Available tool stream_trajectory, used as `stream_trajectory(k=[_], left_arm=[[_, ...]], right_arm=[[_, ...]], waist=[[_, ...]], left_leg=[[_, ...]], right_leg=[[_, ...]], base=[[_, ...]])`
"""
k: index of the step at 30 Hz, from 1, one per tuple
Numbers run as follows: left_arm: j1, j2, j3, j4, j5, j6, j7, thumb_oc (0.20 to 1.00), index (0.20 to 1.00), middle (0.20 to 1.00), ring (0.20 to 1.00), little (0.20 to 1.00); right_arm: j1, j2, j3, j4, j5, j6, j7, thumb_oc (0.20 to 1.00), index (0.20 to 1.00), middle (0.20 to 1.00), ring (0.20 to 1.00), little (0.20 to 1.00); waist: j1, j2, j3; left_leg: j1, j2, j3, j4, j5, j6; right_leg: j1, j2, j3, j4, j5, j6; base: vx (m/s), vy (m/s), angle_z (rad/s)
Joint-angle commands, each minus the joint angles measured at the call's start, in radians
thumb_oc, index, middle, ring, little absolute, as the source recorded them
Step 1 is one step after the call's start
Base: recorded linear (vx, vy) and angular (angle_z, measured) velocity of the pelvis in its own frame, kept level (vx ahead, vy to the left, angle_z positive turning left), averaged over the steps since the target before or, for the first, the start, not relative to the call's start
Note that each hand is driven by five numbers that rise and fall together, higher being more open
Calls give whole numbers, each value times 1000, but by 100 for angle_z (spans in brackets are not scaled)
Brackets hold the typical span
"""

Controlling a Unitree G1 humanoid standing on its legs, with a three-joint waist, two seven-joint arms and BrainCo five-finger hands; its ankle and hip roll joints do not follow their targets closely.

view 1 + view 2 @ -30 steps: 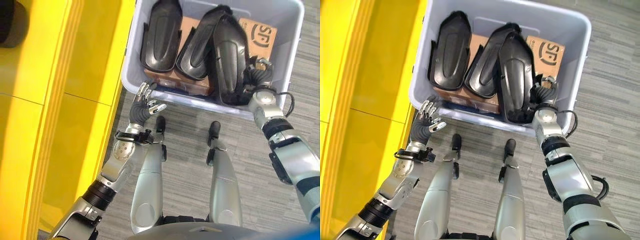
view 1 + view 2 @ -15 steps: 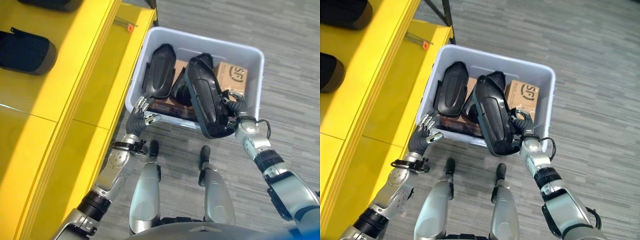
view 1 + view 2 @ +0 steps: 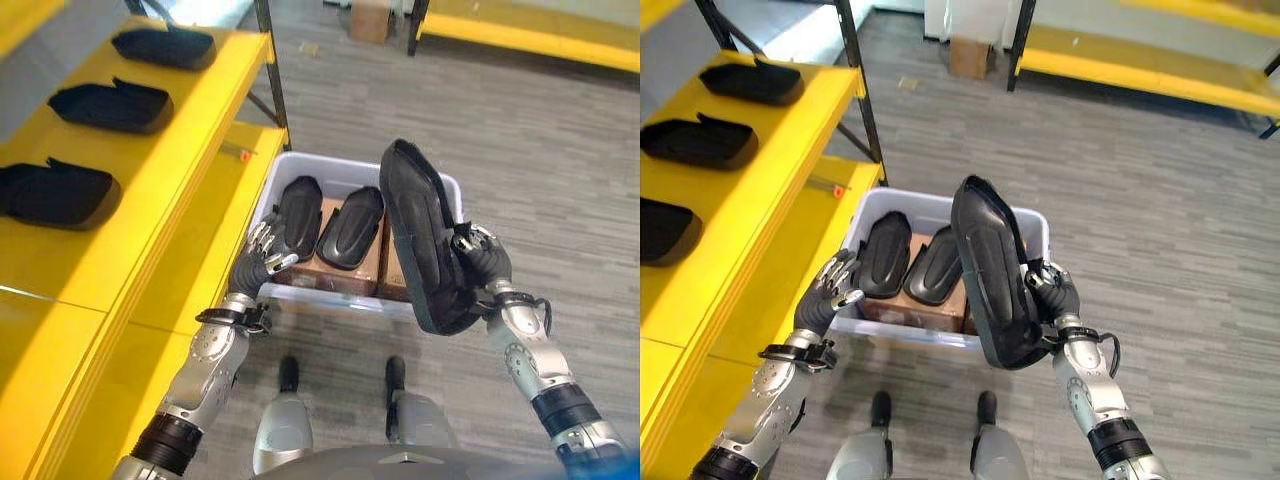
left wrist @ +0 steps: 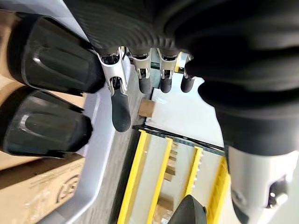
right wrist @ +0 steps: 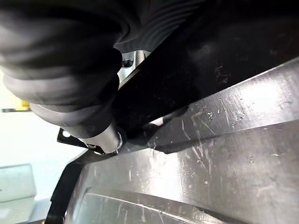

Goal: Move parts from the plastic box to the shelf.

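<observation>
Right eye view — long black scuffed shell part (image 3: pixel 992 285), upright, right hand (image 3: pixel 1054 295) curled round its edge.

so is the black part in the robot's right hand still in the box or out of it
Out. The right hand holds the black part up on end above the plastic box.

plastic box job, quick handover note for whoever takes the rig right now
Right robot hand: shut on a long black moulded plastic part, held upright above the grey plastic box.
Left robot hand: open, empty, at the box's near left corner.
Done: three black parts lie on the yellow shelf.
Left: shelve the held part, then the two parts in the box.
</observation>
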Motion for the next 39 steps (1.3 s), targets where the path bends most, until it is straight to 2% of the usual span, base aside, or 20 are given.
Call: stream_trajectory(k=[1, 8, 12, 16, 18, 19, 21, 22, 23, 24, 25, 26, 29, 30, 31, 32, 34, 35, 39], left_arm=[[3, 4, 28, -26, 3, -32, -35, 1000, 1000, 1000, 1000, 1000], [35, -16, 67, -32, 8, -25, -40, 1000, 1000, 1000, 1000, 1000], [61, -20, 92, -30, 22, -21, -36, 1000, 1000, 1000, 1000, 1000], [89, -32, 103, -26, 0, -14, -41, 1000, 1000, 1000, 1000, 1000], [92, -39, 102, -25, -6, -15, -38, 1000, 1000, 1000, 1000, 1000], [92, -42, 101, -27, -6, -16, -37, 1000, 1000, 1000, 1000, 1000], [79, -50, 89, -17, -10, -18, -28, 1000, 1000, 1000, 1000, 1000], [73, -53, 86, -14, -7, -19, -28, 1000, 1000, 1000, 1000, 1000], [72, -53, 86, -14, -7, -19, -28, 1000, 1000, 1000, 1000, 1000], [55, -58, 79, -4, -1, -19, -23, 1000, 1000, 1000, 1000, 1000], [47, -59, 71, -1, 0, -19, -27, 1000, 1000, 1000, 1000, 1000], [39, -58, 66, -5, 0, -21, -29, 1000, 1000, 1000, 1000, 1000], [29, -59, 62, -21, 4, -23, -32, 1000, 1000, 1000, 1000, 1000], [30, -59, 61, -22, 4, -22, -32, 1000, 1000, 1000, 1000, 1000], [21, -61, 58, -23, 1, -21, -30, 1000, 1000, 1000, 1000, 1000], [10, -65, 47, -29, -9, -16, -30, 1000, 1000, 1000, 1000, 1000], [18, -71, 47, -28, -5, -13, -34, 1000, 1000, 1000, 1000, 1000], [20, -68, 49, -31, -6, -14, -33, 1000, 1000, 1000, 1000, 1000], [27, -54, 59, -31, -18, -13, -40, 1000, 1000, 1000, 1000, 1000]], right_arm=[[-20, -10, -53, -103, 17, -58, 55, 200, 200, 200, 200, 200], [28, 12, -30, -115, 28, -35, 90, 200, 200, 200, 200, 200], [36, 18, -7, -134, 39, -32, 107, 200, 200, 200, 200, 200], [10, 15, 25, -138, 46, -31, 117, 200, 200, 200, 200, 200], [-20, 12, 46, -138, 50, -37, 116, 200, 200, 200, 200, 200], [-24, 11, 49, -137, 49, -41, 111, 200, 200, 200, 200, 200], [-42, 2, 57, -147, 44, -50, 106, 200, 200, 200, 200, 200], [-43, -2, 54, -153, 44, -54, 103, 200, 200, 200, 200, 200], [-43, -2, 54, -153, 44, -54, 103, 200, 200, 200, 200, 200], [-41, -15, 46, -165, 25, -60, 94, 200, 200, 200, 200, 200], [-39, -15, 46, -162, 22, -58, 87, 200, 200, 200, 200, 200], [-39, -14, 46, -170, 25, -62, 84, 200, 200, 200, 200, 200], [-30, -3, 44, -186, 34, -62, 87, 200, 200, 200, 200, 200], [-30, -3, 43, -186, 34, -62, 87, 200, 200, 200, 200, 200], [-30, 1, 44, -192, 38, -63, 88, 200, 200, 200, 200, 200], [-21, 17, 43, -194, 46, -65, 76, 200, 200, 200, 200, 200], [-6, 28, 40, -195, 43, -58, 76, 200, 200, 200, 200, 200], [-7, 31, 41, -197, 47, -56, 78, 200, 200, 200, 200, 200], [12, 39, 35, -201, 38, -44, 81, 200, 200, 200, 200, 200]], waist=[[10, -16, -45], [11, -5, -97], [17, 5, -115], [34, 22, -112], [49, 35, -101], [51, 38, -98], [59, 48, -79], [58, 47, -70], [56, 48, -73], [47, 42, -72], [45, 43, -74], [41, 38, -73], [44, 34, -74], [42, 34, -74], [45, 31, -72], [43, 37, -79], [36, 44, -84], [41, 43, -83], [52, 29, -88]], left_leg=[[-15, 44, -7, 70, -47, 4], [60, 80, -9, 56, -44, -3], [85, 120, -26, 45, -14, -14], [91, 167, -57, 24, 50, -31], [67, 191, -87, -1, 127, -54], [55, 194, -92, -10, 147, -58], [9, 202, -80, -41, 223, -68], [-8, 201, -54, -40, 236, -63], [-13, 202, -56, -40, 238, -63], [-37, 222, 93, -29, 234, -44], [-44, 219, 112, -19, 228, -43], [-35, 223, 129, 6, 205, -57], [-19, 216, 99, 110, 124, -48], [-21, 216, 96, 114, 121, -47], [-20, 202, 74, 159, 76, -40], [3, 177, 93, 139, -13, -25], [3, 154, 95, 117, -13, -21], [-2, 135, 79, 142, -38, -15], [-18, 101, 99, 178, -83, -6]], right_leg=[[11, -41, -20, 53, -29, 49], [61, -8, -32, 112, -99, 24], [70, 34, -53, 185, -158, -2], [70, 81, -91, 250, -210, -34], [65, 105, -126, 253, -222, -51], [62, 107, -141, 248, -222, -54], [58, 100, -197, 237, -221, -62], [58, 88, -217, 231, -218, -63], [56, 90, -218, 228, -216, -63], [60, 54, -286, 216, -215, -68], [64, 44, -305, 213, -212, -68], [74, 32, -314, 219, -226, -62], [76, -1, -354, 230, -215, -65], [77, -2, -356, 231, -216, -64], [76, -18, -368, 238, -214, -66], [85, -54, -413, 253, -215, -58], [105, -73, -433, 249, -202, -50], [117, -88, -433, 248, -190, -42], [154, -139, -457, 218, -155, -14]], base=[[46, -28, -10], [26, -69, -2], [-21, -146, 4], [-65, -185, 19], [-144, -189, 26], [-158, -151, 47], [-173, -95, 71], [-126, -38, 92], [-148, -46, 106], [-104, -38, 115], [-63, -56, 128], [3, -9, 144], [-27, 23, 98], [-37, 44, 42], [-31, 118, 66], [-29, 121, 92], [84, 226, 119], [134, 280, 113], [67, 212, 27]])
